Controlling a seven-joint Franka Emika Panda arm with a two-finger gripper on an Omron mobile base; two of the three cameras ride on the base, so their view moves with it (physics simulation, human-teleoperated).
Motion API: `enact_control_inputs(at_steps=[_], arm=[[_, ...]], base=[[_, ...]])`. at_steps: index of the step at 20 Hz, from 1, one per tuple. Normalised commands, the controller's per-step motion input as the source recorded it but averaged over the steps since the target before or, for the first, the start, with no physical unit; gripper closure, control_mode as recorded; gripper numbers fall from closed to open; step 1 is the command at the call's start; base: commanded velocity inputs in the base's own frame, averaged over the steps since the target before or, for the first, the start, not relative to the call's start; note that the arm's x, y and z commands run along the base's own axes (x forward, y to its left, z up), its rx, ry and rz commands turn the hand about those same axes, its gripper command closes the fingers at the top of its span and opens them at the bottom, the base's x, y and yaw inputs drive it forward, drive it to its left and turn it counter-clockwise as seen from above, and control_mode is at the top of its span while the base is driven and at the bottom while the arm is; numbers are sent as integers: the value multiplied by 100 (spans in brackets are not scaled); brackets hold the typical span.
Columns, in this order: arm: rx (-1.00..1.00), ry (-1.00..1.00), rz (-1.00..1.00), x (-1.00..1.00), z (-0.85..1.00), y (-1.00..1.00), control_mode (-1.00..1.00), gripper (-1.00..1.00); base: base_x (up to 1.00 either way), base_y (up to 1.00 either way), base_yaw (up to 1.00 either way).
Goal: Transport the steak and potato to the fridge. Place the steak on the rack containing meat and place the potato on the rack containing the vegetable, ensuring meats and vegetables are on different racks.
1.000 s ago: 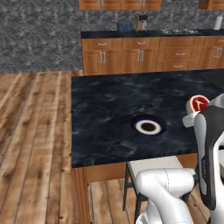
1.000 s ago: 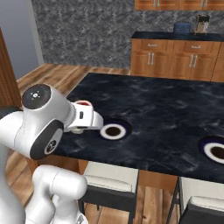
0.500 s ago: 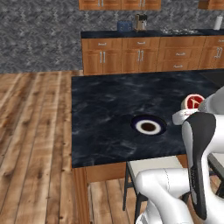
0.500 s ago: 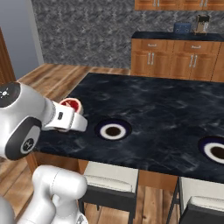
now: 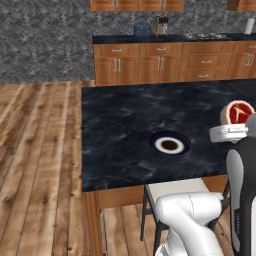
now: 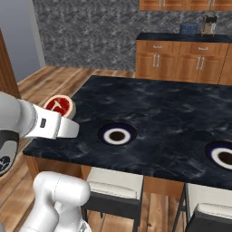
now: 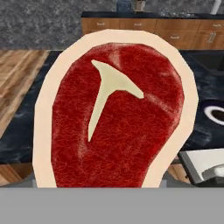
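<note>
The steak [image 7: 113,113], a raw-red slab with a pale fat rim and a T-shaped bone, stands upright right in front of the hand camera. My gripper [image 5: 234,126] is shut on the steak [image 5: 237,112], holding it just above the left end of the dark island counter [image 5: 125,120]. From the right base view the steak [image 6: 59,105] rides on top of the white hand, over the counter's near left corner [image 6: 54,140]. The fingers are hidden behind the slab. The potato and the fridge are out of view.
A round dark ring with a white inner ring [image 5: 169,144] is set into the counter, and a second one [image 6: 222,156] lies further right. Stools [image 6: 113,186] stand under the near edge. Wooden cabinets [image 5: 160,62] line the back wall. Wood floor [image 5: 35,165] lies to the left.
The arm has swung while the base stays put. In the right base view the hand and the steak have moved left and slightly up, toward the counter's corner.
</note>
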Motion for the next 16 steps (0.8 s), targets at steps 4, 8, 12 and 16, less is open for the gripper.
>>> enact_control_inputs(at_steps=[4,8,12,16], arm=[[0,0,0,0,0,0,100,100],[0,0,0,0,0,0,100,100],[0,0,0,0,0,0,100,100],[0,0,0,0,0,0,100,100]], base=[[-50,15,0],[-61,10,-2],[-92,23,-1],[-100,45,0]])
